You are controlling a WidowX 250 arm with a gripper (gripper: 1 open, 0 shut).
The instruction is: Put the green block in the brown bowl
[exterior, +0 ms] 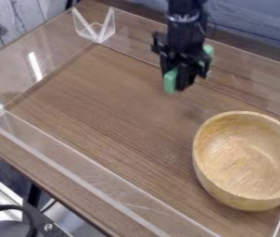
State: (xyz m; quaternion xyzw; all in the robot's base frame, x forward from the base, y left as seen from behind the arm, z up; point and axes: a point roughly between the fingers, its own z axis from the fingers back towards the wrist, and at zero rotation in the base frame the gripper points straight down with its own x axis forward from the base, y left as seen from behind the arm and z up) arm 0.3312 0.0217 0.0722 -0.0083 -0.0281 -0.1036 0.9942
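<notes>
My gripper [181, 78] hangs over the back middle of the wooden table, pointing straight down. Its black fingers are shut on the green block [173, 80], a small bright green bar held level between them and lifted a little off the tabletop. The brown bowl [247, 158], wide, shallow and of light tan wood, sits at the front right, well below and to the right of the gripper in the picture. The bowl's inside is bare wood.
Low clear plastic walls [56, 162] run along the table's edges, with a folded clear piece [95, 25] at the back left corner. The wooden tabletop [99, 106] stretches left of the gripper.
</notes>
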